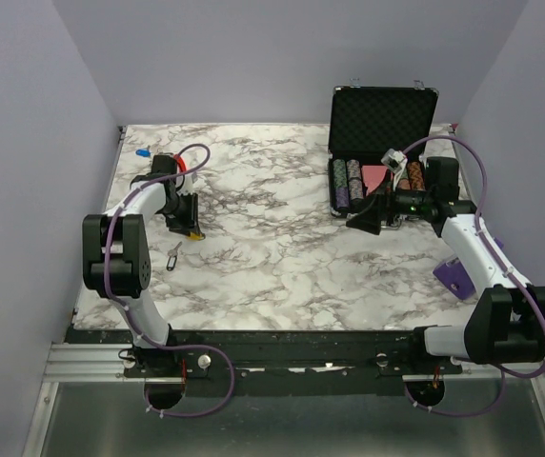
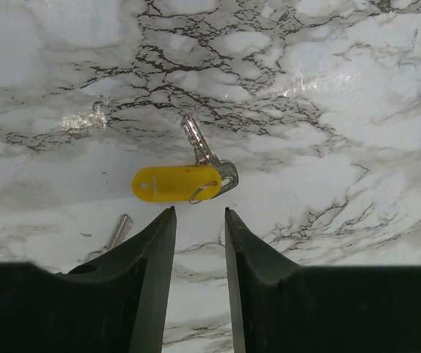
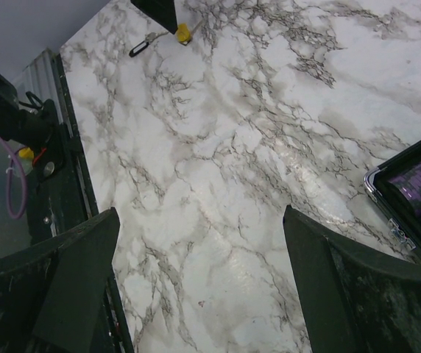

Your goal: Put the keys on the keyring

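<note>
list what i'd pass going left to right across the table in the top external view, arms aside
small blue key → small silver key → yellow-tagged key → open poker chip case → purple block. Left out: the red keyring, which overlaps the silver and yellow-tagged keys in this order.

Left arm [image 1: 120, 252]: elbow block raised, forearm reaching forward, wrist bent so the tool end points down. Left gripper [image 2: 199, 213]: jaws set to a narrow slot, inner faces near parallel, nothing between them. Right arm [image 1: 487, 257]: upper link running forward, wrist turned inward. Right gripper [image 3: 199, 213]: jaws spread wide, nothing between them, tips aimed across toward the left arm's side. The two grippers sit well apart.
</note>
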`<action>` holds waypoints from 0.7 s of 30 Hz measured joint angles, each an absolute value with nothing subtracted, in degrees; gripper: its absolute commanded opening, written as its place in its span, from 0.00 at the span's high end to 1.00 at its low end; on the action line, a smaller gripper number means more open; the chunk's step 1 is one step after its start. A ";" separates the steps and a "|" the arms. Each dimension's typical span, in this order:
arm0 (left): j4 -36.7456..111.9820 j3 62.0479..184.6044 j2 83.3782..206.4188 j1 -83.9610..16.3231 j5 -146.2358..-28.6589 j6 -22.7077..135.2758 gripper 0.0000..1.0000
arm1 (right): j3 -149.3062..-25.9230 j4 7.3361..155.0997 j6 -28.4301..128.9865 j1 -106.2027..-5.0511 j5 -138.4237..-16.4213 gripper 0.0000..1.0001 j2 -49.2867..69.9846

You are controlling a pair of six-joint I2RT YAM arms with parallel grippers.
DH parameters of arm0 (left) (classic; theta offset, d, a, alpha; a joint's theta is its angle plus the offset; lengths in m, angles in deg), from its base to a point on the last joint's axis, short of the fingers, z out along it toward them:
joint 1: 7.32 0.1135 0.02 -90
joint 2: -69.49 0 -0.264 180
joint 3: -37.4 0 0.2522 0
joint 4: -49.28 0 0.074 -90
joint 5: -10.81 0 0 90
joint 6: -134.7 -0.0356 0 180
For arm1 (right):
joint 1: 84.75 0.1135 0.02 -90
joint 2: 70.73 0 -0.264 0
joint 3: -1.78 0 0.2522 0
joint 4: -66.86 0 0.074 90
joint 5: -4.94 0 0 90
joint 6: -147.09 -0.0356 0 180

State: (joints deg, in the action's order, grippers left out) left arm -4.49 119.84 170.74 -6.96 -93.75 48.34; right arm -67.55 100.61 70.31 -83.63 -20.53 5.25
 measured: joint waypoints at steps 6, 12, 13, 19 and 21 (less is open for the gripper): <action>-5.43 121.53 172.80 -6.87 -94.50 48.30 0.60 | -67.55 100.63 70.33 -83.63 -20.55 0.00 5.25; -6.81 123.65 173.52 -6.70 -94.43 48.34 0.60 | -67.66 100.74 70.37 -83.63 -20.60 0.00 5.25; -7.01 123.93 173.72 -6.70 -94.21 48.34 0.60 | -67.77 100.85 70.44 -83.63 -20.64 0.00 5.25; -8.78 124.72 175.09 -7.83 -90.06 48.61 0.62 | -67.95 101.33 70.66 -83.63 -20.71 0.00 5.25; -10.05 125.70 176.19 -9.04 -88.60 48.65 0.62 | -67.97 101.42 70.68 -83.63 -20.68 0.00 5.25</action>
